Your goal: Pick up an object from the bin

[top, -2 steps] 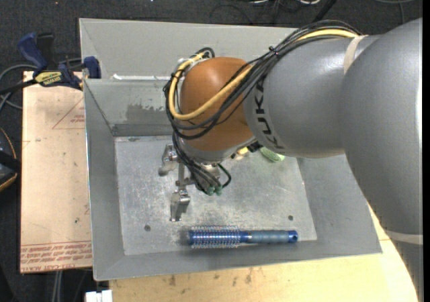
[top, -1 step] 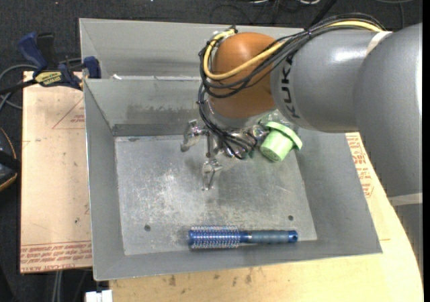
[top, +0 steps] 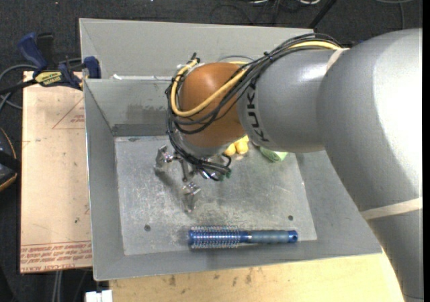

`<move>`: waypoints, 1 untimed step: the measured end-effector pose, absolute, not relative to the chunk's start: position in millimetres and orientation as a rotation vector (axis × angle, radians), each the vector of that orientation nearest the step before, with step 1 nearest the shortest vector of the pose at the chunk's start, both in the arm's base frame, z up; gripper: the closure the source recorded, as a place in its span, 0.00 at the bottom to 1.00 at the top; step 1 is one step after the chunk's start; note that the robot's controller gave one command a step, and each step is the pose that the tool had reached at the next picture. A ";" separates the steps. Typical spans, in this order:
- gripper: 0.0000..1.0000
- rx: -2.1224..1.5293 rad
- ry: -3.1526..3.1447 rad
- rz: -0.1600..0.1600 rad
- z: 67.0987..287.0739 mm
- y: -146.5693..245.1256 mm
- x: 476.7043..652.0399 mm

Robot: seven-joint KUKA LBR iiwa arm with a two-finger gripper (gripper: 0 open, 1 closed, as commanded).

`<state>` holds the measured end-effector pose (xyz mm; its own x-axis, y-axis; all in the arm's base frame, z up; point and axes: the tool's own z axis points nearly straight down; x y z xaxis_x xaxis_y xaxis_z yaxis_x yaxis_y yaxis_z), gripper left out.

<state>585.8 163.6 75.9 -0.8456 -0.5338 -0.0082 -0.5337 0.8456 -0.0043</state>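
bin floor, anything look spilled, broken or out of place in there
Nothing stands out. A blue hairbrush lies flat along the near edge of the bin floor. A yellow thing and a green thing sit partly hidden under the arm. The gripper hangs over bare floor, fingers apart with nothing between them.

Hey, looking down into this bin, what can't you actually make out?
Camera view:
Yellow thing: mostly hidden under the arm; its kind cannot be told.
Green thing: only an edge shows past the arm; its shape cannot be told.
Bin floor at the back right: covered by the arm, so anything there is hidden.
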 end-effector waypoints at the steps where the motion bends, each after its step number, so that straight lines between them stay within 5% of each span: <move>1: 0.00 -1.039 2.956 -0.008 134.2 49.7 605.3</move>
<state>605.3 49.7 134.2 -0.7801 -0.6256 -0.0058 -0.6256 0.7801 -0.0072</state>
